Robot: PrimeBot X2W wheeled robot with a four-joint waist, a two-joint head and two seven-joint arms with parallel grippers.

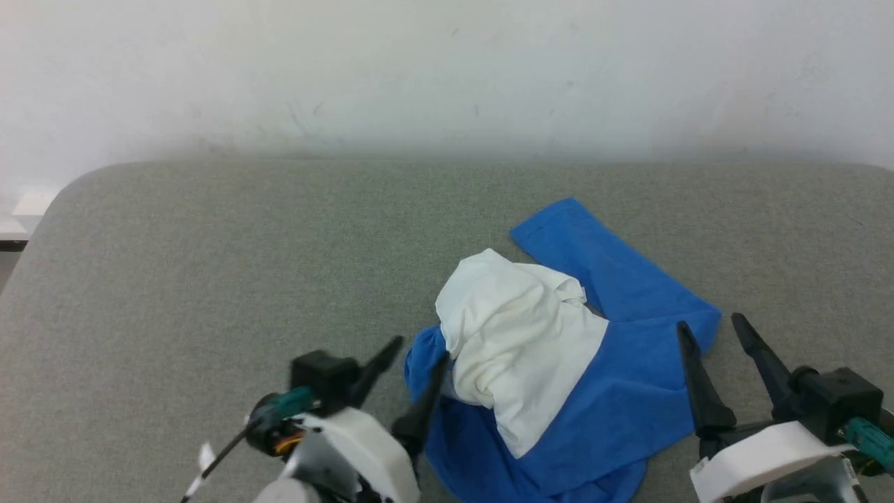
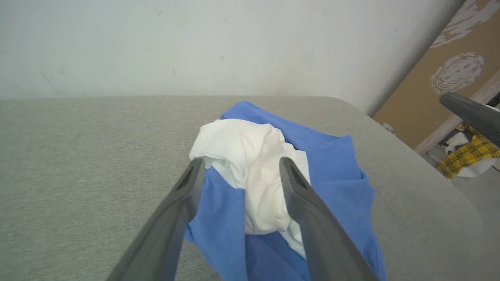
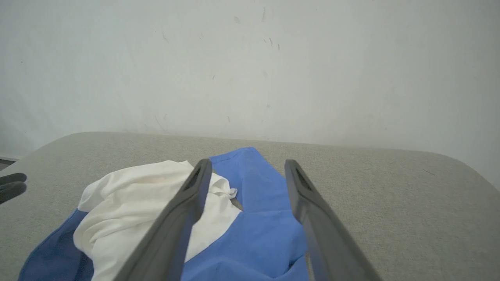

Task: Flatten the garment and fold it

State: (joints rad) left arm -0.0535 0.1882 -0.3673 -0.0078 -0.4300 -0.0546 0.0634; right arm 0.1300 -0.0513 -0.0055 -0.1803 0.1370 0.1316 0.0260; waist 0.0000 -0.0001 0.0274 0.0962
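Grey, felt-like covering spreads over the round-cornered bench (image 1: 209,279), which backs onto a scuffed off-white wall (image 1: 419,70).

In the head view the left tool (image 1: 422,348) rises from 7 o'clock, its two long dark fingers spread and nothing between them. The finger on the garment's side crosses the blue hem; whether it touches the cloth I cannot tell. The left wrist view has the same tool (image 2: 241,160) straddling the heap from above, one tip at the white lump's edge, the other near its right edge. The right tool (image 1: 709,321) comes in from 4 o'clock, likewise spread and holding nothing. One finger lies across the blue cloth's edge and the other over bare bench. In its own wrist view the right tool (image 3: 248,161) frames the blue sleeve.

Between the two tools sits the crumpled cotton T-shirt with white body and royal-blue sleeves (image 1: 552,363), toward 5 o'clock of the bench's middle, unfolded and bunched. The white body is heaped on top, running roughly from 12 to 6 o'clock. One blue sleeve lies flat, its long axis aimed at about 11 o'clock, cuff toward the wall. More blue cloth fans out beneath toward 6 o'clock.

Beyond the bench's corner, in the left wrist view, a yellow plaid cloth (image 2: 468,152) lies on the floor beside a brown patterned panel (image 2: 449,78).
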